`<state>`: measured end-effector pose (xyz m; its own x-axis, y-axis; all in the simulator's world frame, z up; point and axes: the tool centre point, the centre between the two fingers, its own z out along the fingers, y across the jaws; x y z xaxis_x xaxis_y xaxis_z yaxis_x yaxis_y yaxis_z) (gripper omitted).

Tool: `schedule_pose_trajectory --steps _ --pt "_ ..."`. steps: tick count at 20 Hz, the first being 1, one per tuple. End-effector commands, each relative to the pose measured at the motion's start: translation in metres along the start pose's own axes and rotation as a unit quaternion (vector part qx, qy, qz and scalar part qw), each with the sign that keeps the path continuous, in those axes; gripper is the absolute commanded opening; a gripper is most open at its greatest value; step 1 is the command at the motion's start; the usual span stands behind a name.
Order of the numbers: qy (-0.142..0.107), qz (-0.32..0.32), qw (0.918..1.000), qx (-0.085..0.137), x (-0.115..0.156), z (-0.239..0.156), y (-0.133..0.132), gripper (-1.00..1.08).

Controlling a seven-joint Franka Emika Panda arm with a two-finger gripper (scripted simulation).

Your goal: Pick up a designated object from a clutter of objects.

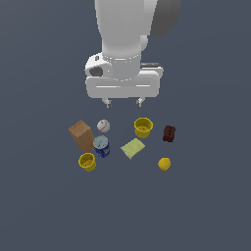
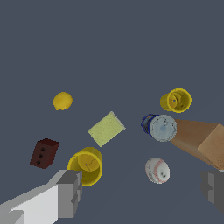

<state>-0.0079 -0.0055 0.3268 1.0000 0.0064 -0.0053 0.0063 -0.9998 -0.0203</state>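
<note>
The white baseball [image 1: 103, 126] [image 2: 157, 170] with thin red stitching lies on the dark floor between the brown box [image 1: 81, 136] [image 2: 200, 142] and a yellow cup [image 1: 143, 127] [image 2: 86, 165]. A blue can [image 1: 101, 146] [image 2: 159, 127] stands just in front of it. My gripper [image 1: 124, 102] [image 2: 142, 192] hangs open well above the clutter, its fingertips spread wide with nothing between them. The baseball sits below and toward the exterior view's left of the gripper's centre.
A second yellow cup [image 1: 87, 162] [image 2: 176, 100] stands near the can. A pale yellow-green pad [image 1: 133, 148] [image 2: 106, 128] lies flat in the middle. A dark red block [image 1: 168, 133] [image 2: 44, 153] and a yellow lemon [image 1: 164, 163] [image 2: 62, 101] lie toward the exterior view's right.
</note>
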Motion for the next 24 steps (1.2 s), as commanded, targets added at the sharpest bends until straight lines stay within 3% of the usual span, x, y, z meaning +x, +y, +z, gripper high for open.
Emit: schedule_pose_trajectory --steps 1,9,24 --pt "0.000 0.000 1.0000 0.000 0.000 0.000 0.000 1.00" --pt "-0.007 0.008 0.9999 -0.010 -0.005 0.001 0.028 1.00" --pt "-0.006 -0.009 0.9999 -0.009 -0.011 0.029 0.042 1.00"
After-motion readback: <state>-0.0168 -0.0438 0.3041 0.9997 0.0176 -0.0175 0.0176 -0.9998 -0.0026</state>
